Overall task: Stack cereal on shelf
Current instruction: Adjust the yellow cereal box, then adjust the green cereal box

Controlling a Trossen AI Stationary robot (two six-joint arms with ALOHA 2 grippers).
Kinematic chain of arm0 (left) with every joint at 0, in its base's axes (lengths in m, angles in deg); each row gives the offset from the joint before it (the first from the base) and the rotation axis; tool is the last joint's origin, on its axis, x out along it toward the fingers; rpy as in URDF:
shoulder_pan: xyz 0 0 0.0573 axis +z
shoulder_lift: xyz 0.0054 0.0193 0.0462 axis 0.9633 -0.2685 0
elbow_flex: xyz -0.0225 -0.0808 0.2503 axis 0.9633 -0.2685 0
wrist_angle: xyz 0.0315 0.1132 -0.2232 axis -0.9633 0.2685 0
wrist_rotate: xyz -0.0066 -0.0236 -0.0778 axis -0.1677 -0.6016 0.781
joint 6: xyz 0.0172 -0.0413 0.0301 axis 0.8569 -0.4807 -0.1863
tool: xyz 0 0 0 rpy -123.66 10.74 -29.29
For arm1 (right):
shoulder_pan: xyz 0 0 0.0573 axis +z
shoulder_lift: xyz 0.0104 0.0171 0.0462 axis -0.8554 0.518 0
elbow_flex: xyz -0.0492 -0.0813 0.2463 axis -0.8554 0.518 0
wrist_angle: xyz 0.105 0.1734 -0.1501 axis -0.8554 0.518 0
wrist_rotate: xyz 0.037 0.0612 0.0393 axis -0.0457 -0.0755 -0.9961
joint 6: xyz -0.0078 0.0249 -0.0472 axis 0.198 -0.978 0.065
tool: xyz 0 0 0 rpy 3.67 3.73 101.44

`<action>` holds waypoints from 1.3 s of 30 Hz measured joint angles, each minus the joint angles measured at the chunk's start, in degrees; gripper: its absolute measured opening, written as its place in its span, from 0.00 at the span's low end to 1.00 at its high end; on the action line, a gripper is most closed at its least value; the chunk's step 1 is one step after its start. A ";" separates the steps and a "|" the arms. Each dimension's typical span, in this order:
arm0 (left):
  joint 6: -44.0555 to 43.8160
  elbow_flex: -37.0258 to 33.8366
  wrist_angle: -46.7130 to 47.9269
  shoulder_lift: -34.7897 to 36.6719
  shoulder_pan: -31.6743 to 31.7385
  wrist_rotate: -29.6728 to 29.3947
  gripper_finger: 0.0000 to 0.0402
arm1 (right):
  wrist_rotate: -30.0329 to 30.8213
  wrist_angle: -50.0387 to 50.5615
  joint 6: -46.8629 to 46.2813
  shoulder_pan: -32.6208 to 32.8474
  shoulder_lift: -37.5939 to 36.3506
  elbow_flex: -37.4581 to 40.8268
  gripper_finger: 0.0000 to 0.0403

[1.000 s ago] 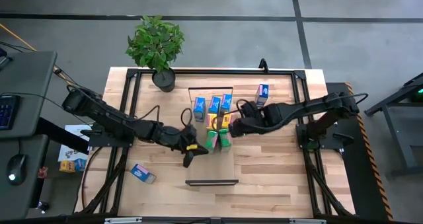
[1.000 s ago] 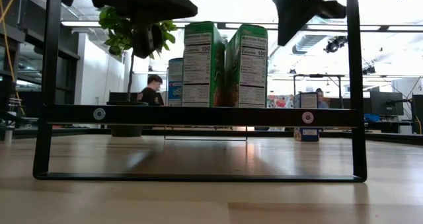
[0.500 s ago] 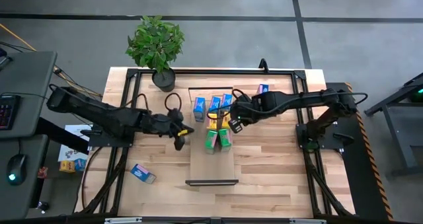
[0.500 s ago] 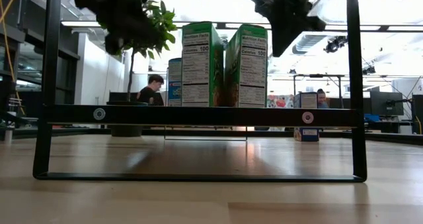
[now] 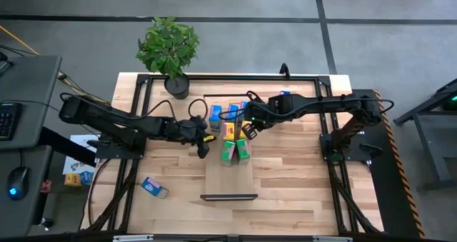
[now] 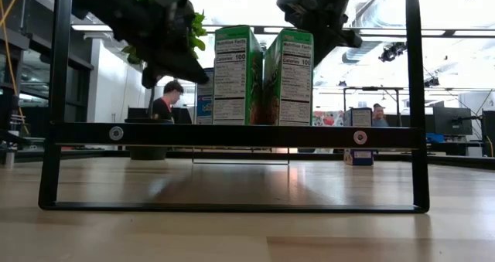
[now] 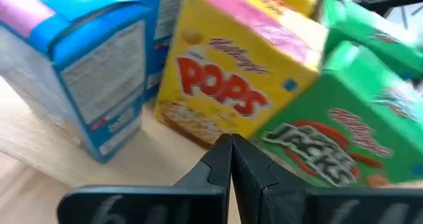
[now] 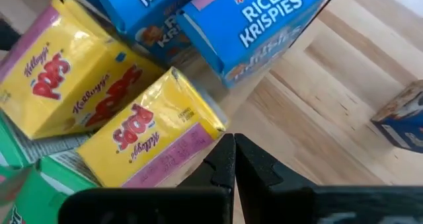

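Cereal boxes (image 5: 232,131) stand in a tight cluster on the shelf (image 5: 228,178), toward its far end: blue ones farthest, yellow ones in the middle, two green ones (image 6: 263,75) nearest. The shelf runs near to far across the middle of the bench (image 5: 285,192). Two blue boxes remain off the shelf: one (image 5: 153,188) lies on the bench at the near left, and one (image 5: 284,96) stands at the far right, partly covered by the right arm.

The left gripper (image 5: 203,143) hangs just left of the cluster, jaws closed and empty; its wrist camera looks onto a yellow box (image 7: 244,78) and a green box (image 7: 344,125). The right gripper (image 5: 246,126) hangs over the right side of the cluster, jaws closed and empty, with a yellow box (image 8: 155,135) and a blue box (image 8: 258,22) in its wrist view.

Handling judgement: each box is thin cardboard, probably light and largely hollow. The panels are likely to buckle under a hard squeeze, and the printed faces look smooth, so slip is possible. Grip across the two narrow side panels, near mid-height, where the folded edges stiffen the carton. Avoid the pink-marked top flaps. The upright boxes are tall and narrow and stand close together; a sideways nudge could topple neighbours. The lying blue box offers its broad face upward; take it across the narrow width.
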 joint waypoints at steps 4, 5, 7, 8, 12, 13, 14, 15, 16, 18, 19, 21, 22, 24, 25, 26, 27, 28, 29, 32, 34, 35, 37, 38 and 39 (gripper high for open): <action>-0.25 -0.02 -2.64 -2.18 1.81 1.43 0.00 | -0.53 -1.69 0.01 -0.54 0.00 0.00 0.00; -0.25 -0.04 -3.19 -2.66 2.17 1.85 0.00 | -0.58 -2.40 0.04 -0.59 0.00 0.00 0.00; -0.24 -0.02 -4.02 -3.51 2.80 2.67 0.00 | -0.62 -3.27 0.06 -0.59 0.00 0.00 0.00; -0.25 -0.04 -3.80 -3.66 3.10 2.91 0.00 | -0.61 -3.84 0.06 -0.59 0.00 0.00 0.00; -0.21 -0.02 -4.19 -4.05 3.86 3.49 0.00 | -0.04 -3.98 0.08 -0.59 -0.04 0.00 0.00; 0.12 -0.02 -4.38 -3.95 4.00 4.08 0.00 | 0.06 -3.23 0.34 -0.59 -0.16 0.00 0.00; 0.43 -0.02 -4.53 -3.87 4.08 4.26 0.00 | 0.30 -2.30 0.49 -0.59 -0.31 0.00 0.00; 0.72 -0.02 -4.46 -3.80 4.14 4.43 0.00 | 0.70 -1.67 0.47 -0.59 -0.46 0.00 0.00; 1.15 -0.02 -4.15 -3.56 4.25 4.78 0.00 | 0.80 -1.17 0.41 -0.59 -0.57 0.00 0.00; 1.78 -0.03 -4.43 -2.90 4.37 5.91 0.00 | 0.82 0.87 0.59 -0.59 -0.76 0.00 0.00; 2.11 0.01 -4.43 -2.66 4.36 6.15 0.00 | 0.81 1.45 0.90 -0.59 -0.80 -0.01 0.00; 2.94 -0.01 -3.04 -1.70 4.36 7.28 0.00 | 0.69 3.44 1.78 -0.59 -0.81 -0.02 0.00; 3.26 -0.04 -2.56 -1.08 4.36 7.83 0.00 | 0.69 5.11 2.32 -0.57 -0.81 -0.01 0.00; 4.08 -0.01 -0.94 0.66 4.36 9.27 0.00 | 0.85 8.40 3.12 -0.54 -0.81 0.00 0.00; 4.58 -0.05 0.10 1.87 4.35 10.32 0.00 | 0.95 10.05 3.45 -0.54 -0.81 0.00 0.00; 5.25 -0.08 0.09 3.13 4.30 11.76 0.00 | 1.01 11.29 3.49 -0.54 -0.93 -0.01 0.00; 5.96 -0.08 -0.10 4.87 4.24 13.62 0.00 | 1.01 12.09 3.53 -0.54 -1.36 0.00 0.00; 6.91 -0.08 -0.64 6.77 4.15 15.65 0.00 | 1.27 12.29 3.69 -0.64 -2.00 0.00 0.00; 8.02 -0.08 -1.95 8.79 4.12 17.59 0.00 | 1.92 12.25 3.98 -0.89 -2.90 0.00 0.00; 10.99 -0.02 -3.70 15.34 4.12 20.63 0.00 | 5.71 13.09 3.38 -1.98 -6.07 0.00 0.00; 12.26 -0.02 -2.74 19.58 4.16 19.87 0.00 | 8.52 14.82 1.46 -3.13 -8.60 0.00 0.00; 12.80 0.00 -2.23 21.33 4.18 18.85 0.00 | 9.44 15.77 0.33 -3.82 -10.04 0.00 0.00; 13.91 0.01 -0.47 24.37 4.18 16.21 0.00 | 11.00 17.01 -2.20 -5.18 -13.02 0.26 0.00; 14.73 0.01 0.05 25.53 4.18 15.13 0.00 | 11.13 16.28 -3.48 -5.88 -14.98 1.47 0.00; 15.18 0.01 0.66 26.57 4.20 14.23 0.00 | 10.88 15.57 -5.04 -6.65 -17.33 3.43 0.00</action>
